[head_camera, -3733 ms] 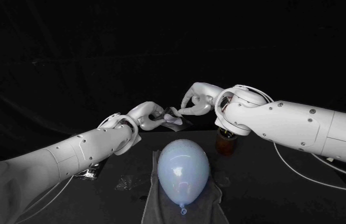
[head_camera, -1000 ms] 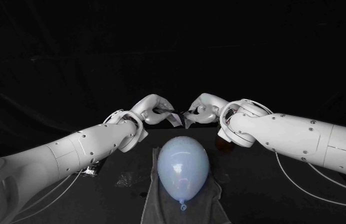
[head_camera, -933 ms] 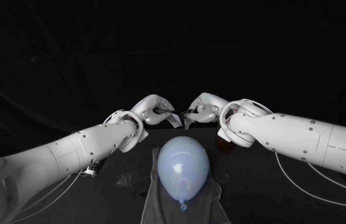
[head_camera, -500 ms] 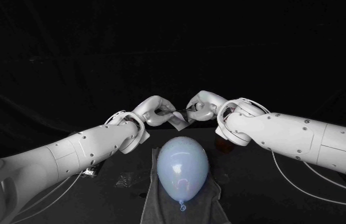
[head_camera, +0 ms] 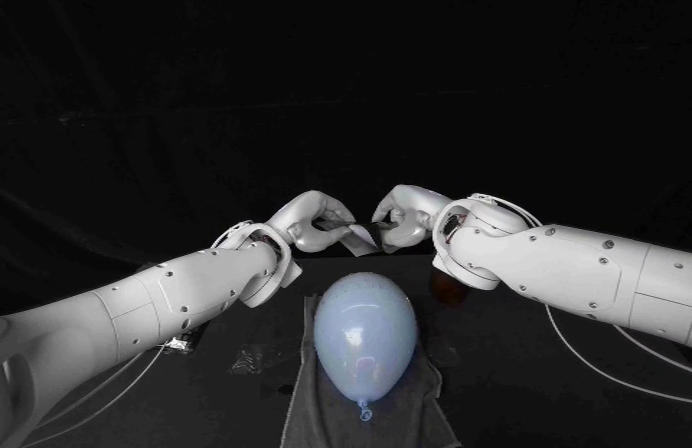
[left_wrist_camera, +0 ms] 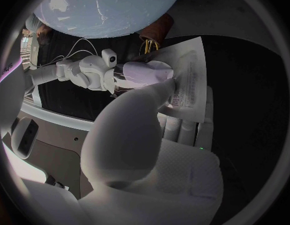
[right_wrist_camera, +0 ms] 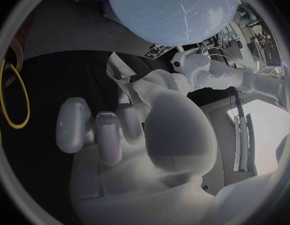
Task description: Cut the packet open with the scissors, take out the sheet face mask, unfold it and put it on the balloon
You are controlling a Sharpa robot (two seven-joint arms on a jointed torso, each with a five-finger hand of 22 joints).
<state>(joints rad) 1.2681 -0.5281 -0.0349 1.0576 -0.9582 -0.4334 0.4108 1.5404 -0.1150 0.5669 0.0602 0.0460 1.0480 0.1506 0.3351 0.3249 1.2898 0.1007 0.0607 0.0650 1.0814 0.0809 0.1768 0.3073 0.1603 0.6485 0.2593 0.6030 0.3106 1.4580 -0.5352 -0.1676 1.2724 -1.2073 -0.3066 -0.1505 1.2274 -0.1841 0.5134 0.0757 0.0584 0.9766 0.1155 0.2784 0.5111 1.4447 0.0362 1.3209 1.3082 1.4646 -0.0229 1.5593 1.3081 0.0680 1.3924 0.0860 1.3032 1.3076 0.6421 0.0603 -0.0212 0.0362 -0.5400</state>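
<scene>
The white printed packet (left_wrist_camera: 192, 80) is held up above the far end of the balloon, and both hands grip it. My left hand (head_camera: 316, 224) holds it from the left, its thumb (left_wrist_camera: 145, 110) pressed on the packet's face. My right hand (head_camera: 402, 218) pinches the packet's edge (head_camera: 356, 236) from the right, with one of its fingertips (left_wrist_camera: 147, 75) on it. The packet (right_wrist_camera: 119, 73) also shows beyond the right hand's fingers (right_wrist_camera: 101, 130). The pale blue balloon (head_camera: 365, 332) lies lengthwise on a grey cloth (head_camera: 325, 413) below the hands, knot toward me.
A brown holder (head_camera: 449, 288) stands right of the balloon, with yellow scissor handles (left_wrist_camera: 149, 45) in it. Crumpled clear plastic (head_camera: 254, 362) and a small dark object (head_camera: 182, 345) lie left of the cloth. White cables (head_camera: 606, 353) trail under the right arm.
The two hands have drawn closer together over the balloon, so less of the packet shows between them. The balloon and cloth have not moved.
</scene>
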